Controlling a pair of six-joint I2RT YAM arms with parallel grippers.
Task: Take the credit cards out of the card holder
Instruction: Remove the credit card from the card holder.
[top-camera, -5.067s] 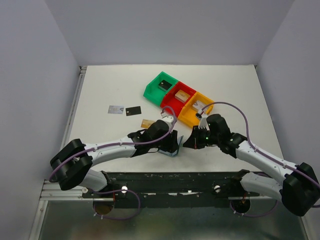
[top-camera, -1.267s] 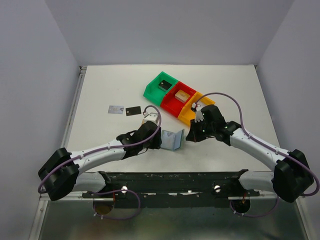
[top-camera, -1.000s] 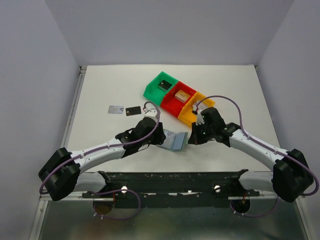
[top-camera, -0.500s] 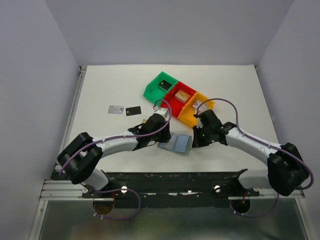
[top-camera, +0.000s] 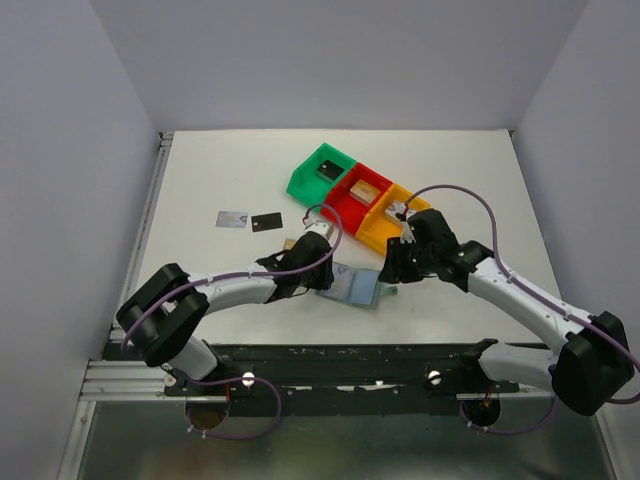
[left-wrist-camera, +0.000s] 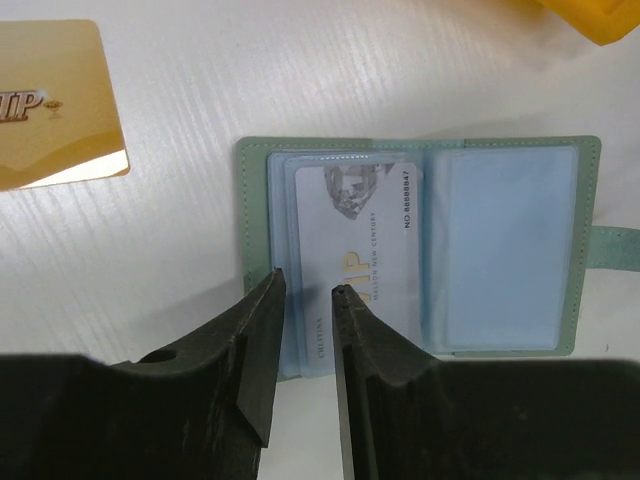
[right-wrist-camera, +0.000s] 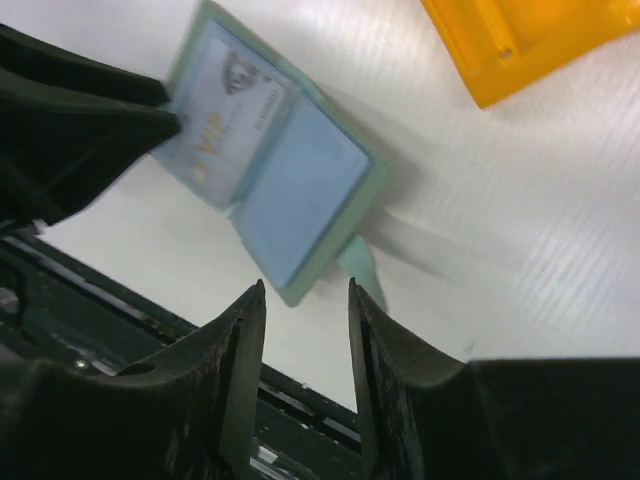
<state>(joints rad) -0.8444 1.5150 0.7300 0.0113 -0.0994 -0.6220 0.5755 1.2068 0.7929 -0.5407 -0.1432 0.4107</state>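
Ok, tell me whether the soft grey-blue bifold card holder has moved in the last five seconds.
Yes. The card holder has gone from partly open to lying open flat, slightly nearer the orange plastic bin.

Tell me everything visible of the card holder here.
The card holder lies opened flat on the white table. It is a soft, pale green-blue bifold with stitched edges, clear sleeves on both panels and a closing strap at one side. A silver card sits in one sleeve; the other looks empty. The left gripper, its tips slightly parted, stands at that panel's near edge, contact unclear; the right gripper hangs open above, apart from it.
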